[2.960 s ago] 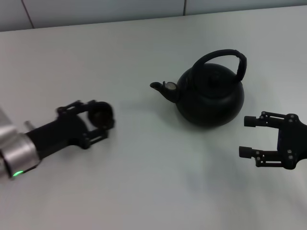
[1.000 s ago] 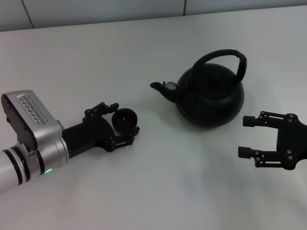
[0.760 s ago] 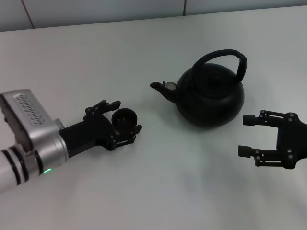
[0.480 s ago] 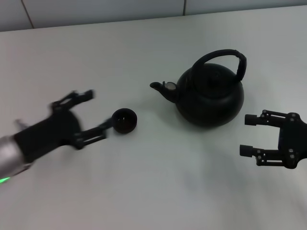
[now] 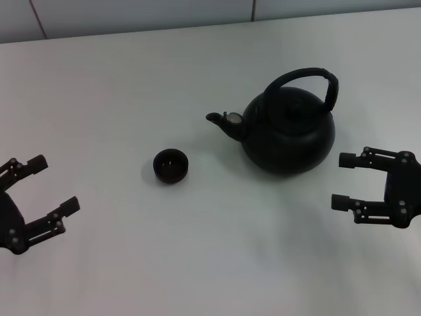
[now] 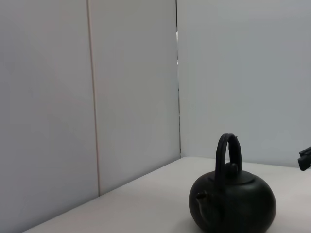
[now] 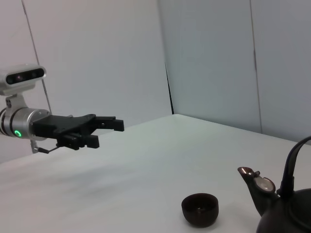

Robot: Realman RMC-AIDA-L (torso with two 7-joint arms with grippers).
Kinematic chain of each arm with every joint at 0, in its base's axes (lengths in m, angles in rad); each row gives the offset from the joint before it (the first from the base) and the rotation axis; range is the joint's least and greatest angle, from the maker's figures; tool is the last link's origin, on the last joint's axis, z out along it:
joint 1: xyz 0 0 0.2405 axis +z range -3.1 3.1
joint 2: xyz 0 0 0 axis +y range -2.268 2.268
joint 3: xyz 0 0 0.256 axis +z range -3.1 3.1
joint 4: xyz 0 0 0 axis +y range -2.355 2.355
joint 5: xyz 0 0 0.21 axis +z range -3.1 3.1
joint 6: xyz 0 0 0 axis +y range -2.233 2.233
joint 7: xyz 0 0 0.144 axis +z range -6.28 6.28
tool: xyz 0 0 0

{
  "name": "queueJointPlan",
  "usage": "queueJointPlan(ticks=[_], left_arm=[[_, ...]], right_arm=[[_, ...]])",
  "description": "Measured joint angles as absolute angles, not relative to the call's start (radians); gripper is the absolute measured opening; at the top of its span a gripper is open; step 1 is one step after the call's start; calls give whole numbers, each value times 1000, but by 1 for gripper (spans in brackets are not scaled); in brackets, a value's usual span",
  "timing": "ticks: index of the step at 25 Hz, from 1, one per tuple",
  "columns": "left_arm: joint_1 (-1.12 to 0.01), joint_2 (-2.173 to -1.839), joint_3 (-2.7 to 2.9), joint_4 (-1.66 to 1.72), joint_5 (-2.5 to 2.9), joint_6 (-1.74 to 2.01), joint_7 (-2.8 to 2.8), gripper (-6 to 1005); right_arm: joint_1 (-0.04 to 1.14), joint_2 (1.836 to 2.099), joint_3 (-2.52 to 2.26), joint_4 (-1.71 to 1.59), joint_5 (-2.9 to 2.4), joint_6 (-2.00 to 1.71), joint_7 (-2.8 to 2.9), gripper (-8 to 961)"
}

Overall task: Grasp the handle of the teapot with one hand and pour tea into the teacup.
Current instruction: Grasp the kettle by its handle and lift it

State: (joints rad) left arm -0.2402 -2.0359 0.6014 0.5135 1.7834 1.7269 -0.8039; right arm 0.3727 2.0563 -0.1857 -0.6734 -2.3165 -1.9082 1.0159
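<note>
**Status: cup placed, pour not yet started**

The teapot (image 5: 289, 125) stands upright on the table (image 5: 197, 250), spout toward the teacup (image 5: 171, 165) nearby. Its handle (image 5: 309, 76) is ungrasped, so grasping and pouring remain. My right gripper (image 5: 348, 181) waits just beside the pot, jaws open. My left gripper (image 5: 49, 191), wrapped around the cup a second ago, has withdrawn well clear, jaws spread and empty.
</note>
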Motion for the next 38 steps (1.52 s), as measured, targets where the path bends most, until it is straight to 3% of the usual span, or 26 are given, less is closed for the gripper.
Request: queueJointPlan(ticks=[3,8,25,38], left_arm=[[-239,-2032,601,514,1785,1731,-807,861],[-247,-1994,622,531,1831,1731,-842,861],[-257,-1992,616,558,1929,1695,-818,860],[-248,-2003,589,546,1917,1701,-817,861]], right_arm=[[372,2059,-186,-673,-2316,-1908,1016,787],[367,2061,-186,-672,-2315,-1908,1017,787],[310,2076,-183,-616,-2224,-1897,974,787],[193,2085,26,97,-1725,-1638,282,787]])
